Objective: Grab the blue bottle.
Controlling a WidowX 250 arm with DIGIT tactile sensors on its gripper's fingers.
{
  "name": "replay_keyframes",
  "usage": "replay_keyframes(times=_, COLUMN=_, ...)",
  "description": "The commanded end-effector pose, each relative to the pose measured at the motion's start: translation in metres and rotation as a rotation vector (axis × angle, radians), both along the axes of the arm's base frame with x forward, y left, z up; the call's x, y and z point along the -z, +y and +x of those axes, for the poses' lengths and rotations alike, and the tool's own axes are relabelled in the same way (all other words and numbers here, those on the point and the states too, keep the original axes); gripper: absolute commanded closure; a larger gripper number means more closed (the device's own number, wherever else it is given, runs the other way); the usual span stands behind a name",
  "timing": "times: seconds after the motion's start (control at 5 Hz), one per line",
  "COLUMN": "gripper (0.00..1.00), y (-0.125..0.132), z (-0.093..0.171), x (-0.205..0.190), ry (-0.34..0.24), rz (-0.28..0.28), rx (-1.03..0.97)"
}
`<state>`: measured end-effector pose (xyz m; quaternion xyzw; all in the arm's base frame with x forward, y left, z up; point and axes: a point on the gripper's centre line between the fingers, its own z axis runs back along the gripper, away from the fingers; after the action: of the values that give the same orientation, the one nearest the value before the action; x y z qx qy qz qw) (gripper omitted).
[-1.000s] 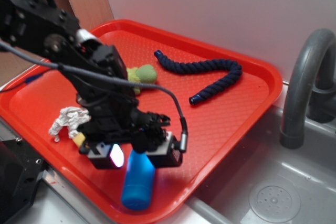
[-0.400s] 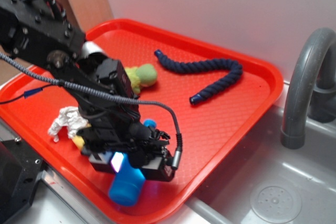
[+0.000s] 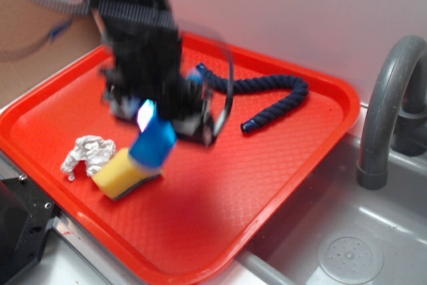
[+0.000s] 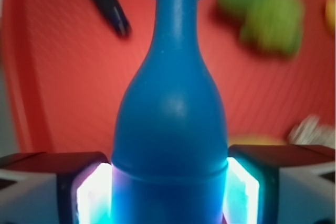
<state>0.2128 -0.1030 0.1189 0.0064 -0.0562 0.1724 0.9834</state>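
Gripping blue bottle [image 3: 153, 146], tool [image 3: 162, 119] above tray [image 3: 280, 158] centre.

We see the bottle [image 3: 154, 146] [image 4: 170, 108] as a bright blue, smooth plastic piece with a cylindrical body, a shoulder that tapers into a narrow neck, and a rimmed mouth. In the wrist view its body fills the middle of the frame, pinched on both sides, neck pointing away. In the exterior view, which is blurred, we find it raised off the tray and tilted, base end lowest and hanging just over the sponge; we cannot tell whether it touches it.
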Motion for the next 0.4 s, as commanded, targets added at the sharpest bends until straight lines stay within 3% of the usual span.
replay_keyframes(times=0.0, gripper=1.00, y=0.041, z=0.030, x=-0.101, ry=-0.043, rz=0.025, rx=0.125)
replay_keyframes(times=0.2, gripper=1.00, y=0.054, z=0.026, x=-0.130, ry=-0.092, rz=0.033, rx=0.147)
